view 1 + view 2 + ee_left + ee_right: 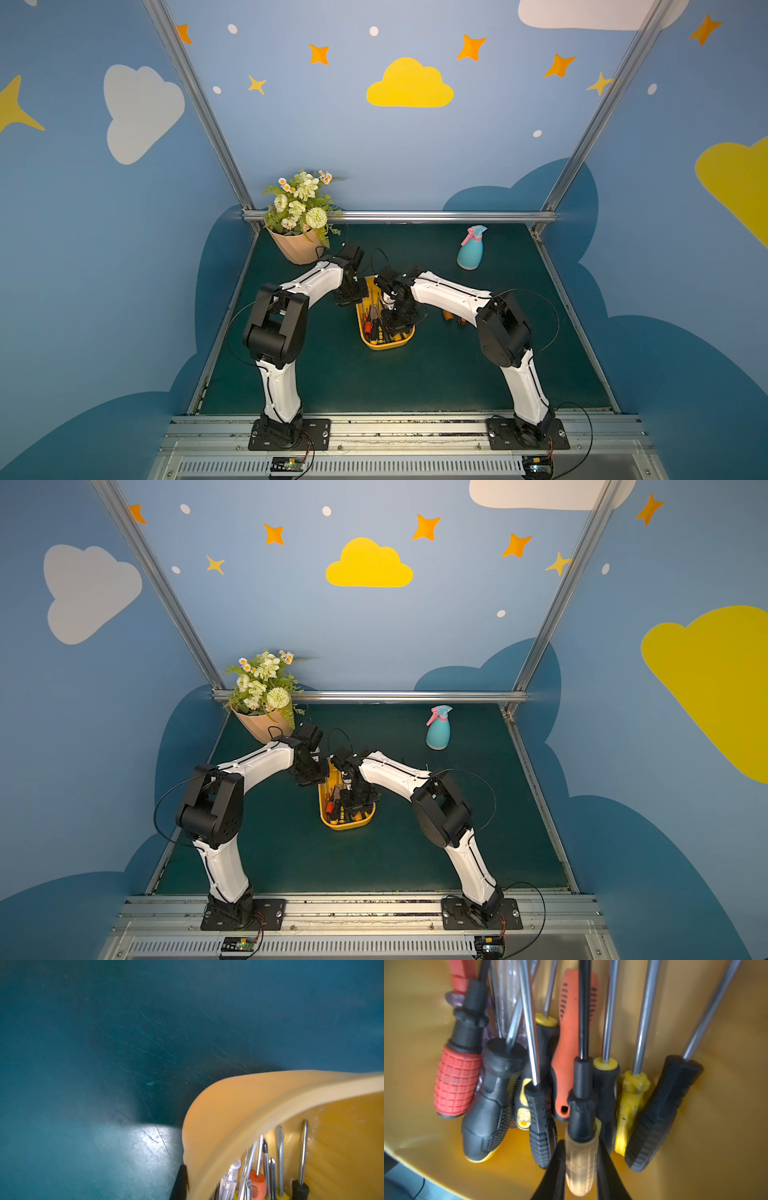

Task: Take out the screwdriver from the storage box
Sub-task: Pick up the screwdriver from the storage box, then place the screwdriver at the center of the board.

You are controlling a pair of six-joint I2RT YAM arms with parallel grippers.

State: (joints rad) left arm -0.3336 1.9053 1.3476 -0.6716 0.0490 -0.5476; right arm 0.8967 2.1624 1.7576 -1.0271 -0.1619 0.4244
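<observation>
Between the right hand's (580, 1144) closed fingers you hold the amber-handled screwdriver (581, 1169): judged stiff, light, ribbed; grip mid-handle. Left hand (350, 296) is pinched shut on the storage box (239, 1093) rim.

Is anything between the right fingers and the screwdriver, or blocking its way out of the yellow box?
Nothing between them: the right gripper has its fingers on both sides of the amber-handled screwdriver. The way up out of the storage box looks open, though a black-handled screwdriver and a black-and-yellow one lie beside it and may shift.
</observation>
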